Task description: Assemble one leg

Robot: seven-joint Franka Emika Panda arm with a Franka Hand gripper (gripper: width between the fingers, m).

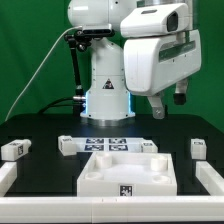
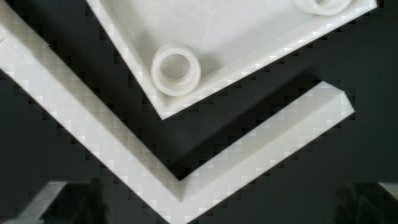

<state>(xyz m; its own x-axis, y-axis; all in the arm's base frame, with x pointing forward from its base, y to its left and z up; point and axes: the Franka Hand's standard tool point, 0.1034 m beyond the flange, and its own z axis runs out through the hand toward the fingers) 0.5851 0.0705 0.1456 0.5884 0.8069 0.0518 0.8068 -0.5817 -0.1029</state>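
Several legs lie on the black table in the exterior view, small white blocks with tags: one at the far left (image 1: 12, 149), one left of centre (image 1: 68, 145), one behind the panel (image 1: 150, 147) and one at the right (image 1: 198, 147). The large white square panel (image 1: 128, 170) lies flat at the front centre. In the wrist view one corner of the panel (image 2: 214, 40) shows with a round recess (image 2: 175, 66). My gripper (image 1: 168, 102) hangs high above the table's right half, open and empty. In the wrist view the gripper (image 2: 210, 206) has its dark fingers (image 2: 50, 202) far apart. No leg shows in the wrist view.
The marker board (image 1: 107, 141) lies behind the panel in front of the robot base. A low white rail borders the table at the front left (image 1: 8, 176) and front right (image 1: 212, 178). A corner of this rail (image 2: 214, 160) lies under the gripper in the wrist view.
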